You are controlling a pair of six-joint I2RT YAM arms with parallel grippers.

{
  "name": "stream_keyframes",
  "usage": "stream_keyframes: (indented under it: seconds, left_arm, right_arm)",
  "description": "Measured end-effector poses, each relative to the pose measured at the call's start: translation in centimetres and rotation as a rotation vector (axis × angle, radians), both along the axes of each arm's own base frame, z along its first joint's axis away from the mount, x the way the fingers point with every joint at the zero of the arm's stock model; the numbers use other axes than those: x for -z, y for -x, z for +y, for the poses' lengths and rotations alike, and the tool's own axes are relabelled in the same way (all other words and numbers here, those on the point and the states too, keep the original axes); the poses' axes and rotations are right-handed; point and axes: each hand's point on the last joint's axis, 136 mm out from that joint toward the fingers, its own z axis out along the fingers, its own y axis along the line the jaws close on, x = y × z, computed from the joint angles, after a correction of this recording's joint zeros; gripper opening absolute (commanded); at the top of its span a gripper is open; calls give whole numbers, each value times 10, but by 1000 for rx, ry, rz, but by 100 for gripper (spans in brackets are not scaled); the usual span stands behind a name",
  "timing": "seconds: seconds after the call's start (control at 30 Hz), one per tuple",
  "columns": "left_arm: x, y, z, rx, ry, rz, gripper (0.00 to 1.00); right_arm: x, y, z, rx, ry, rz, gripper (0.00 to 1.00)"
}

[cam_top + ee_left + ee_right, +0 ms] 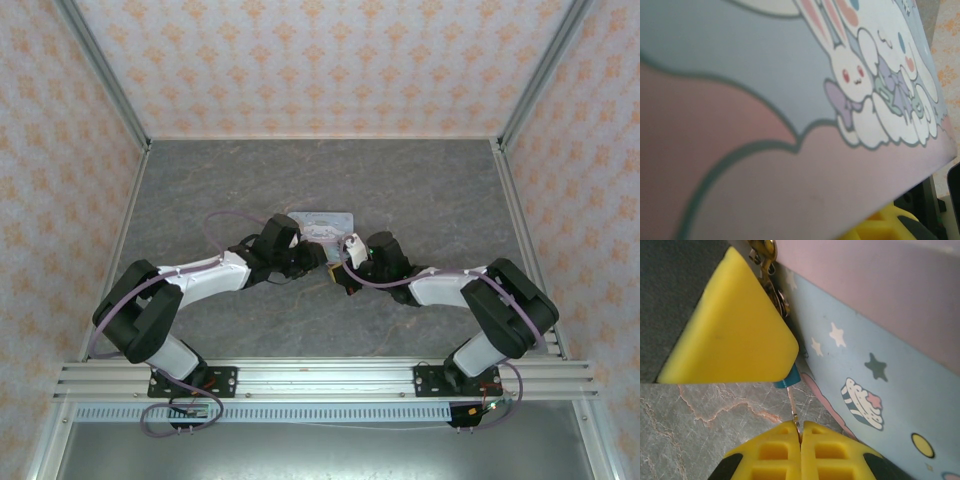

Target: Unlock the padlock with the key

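The tin stands right of the right pincer. Ahead of its tips the padlock peeks from under a left pincer finger — gripped or not, I cannot tell; small, hard, probably slick, best held by its body. The key — thin, stiff — is pinched in the closed right pincer, long axis pointing straight at the padlock.

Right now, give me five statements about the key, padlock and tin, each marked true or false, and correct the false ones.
1. The right gripper is shut on the key. True.
2. The padlock is red. False: it is teal-blue.
3. The tin has stars and a cupcake on its side. True.
4. The key lies loose on the table. False: it is pinched, pointing up at the padlock.
5. A cartoon rabbit is drawn on the tin's lid. True.
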Motion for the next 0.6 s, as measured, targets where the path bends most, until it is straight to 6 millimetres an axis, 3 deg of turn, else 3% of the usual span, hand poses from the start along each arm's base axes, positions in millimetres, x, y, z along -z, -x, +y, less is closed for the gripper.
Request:
stream_keyframes:
  seconds: [0.6]
  left_arm:
    - [1,1,1,28,-13,-15,26]
  right_arm:
    - [-4,-2,3,-36,4,-36,0]
